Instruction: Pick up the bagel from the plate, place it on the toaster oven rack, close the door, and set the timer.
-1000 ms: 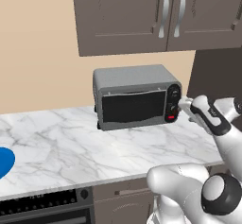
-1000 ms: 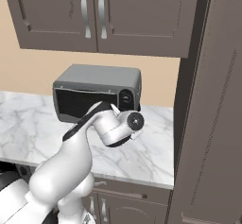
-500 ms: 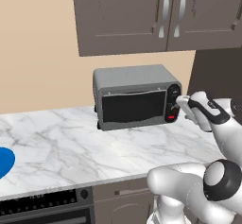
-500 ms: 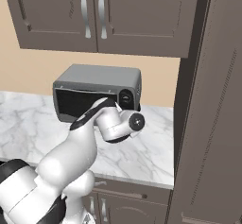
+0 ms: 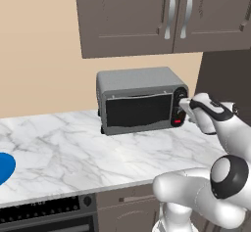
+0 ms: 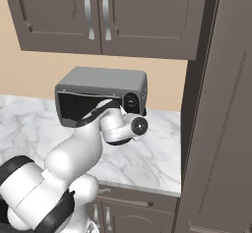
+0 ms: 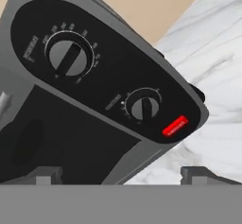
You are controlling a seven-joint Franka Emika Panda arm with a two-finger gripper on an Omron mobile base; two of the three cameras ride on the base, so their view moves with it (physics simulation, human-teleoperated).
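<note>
The toaster oven (image 5: 142, 101) stands on the marble counter with its door (image 5: 139, 109) shut; the dark glass hides the rack and the bagel. My gripper (image 5: 183, 102) hovers just in front of the oven's black control panel (image 5: 179, 109), open with nothing between its fingers. In the hand view the panel is close up: a large upper knob (image 7: 70, 57), a smaller lower knob (image 7: 143, 107) and a red light (image 7: 175, 125), with my gripper (image 7: 123, 176) below them and its fingertips (image 7: 45, 175) wide apart. The blue plate (image 5: 5, 167) lies bare at the counter's far left edge.
Upper cabinets (image 5: 162, 15) hang above the oven. A tall dark cabinet (image 6: 221, 104) closes off the counter's right end, near my arm (image 6: 83, 148). A stove front (image 5: 44, 211) sits below the counter at the left. Marble counter (image 5: 73, 152) stretches between oven and plate.
My gripper has moved in toward the oven's control panel, leftward in the left base view. The oven, its door and the plate have not moved.
</note>
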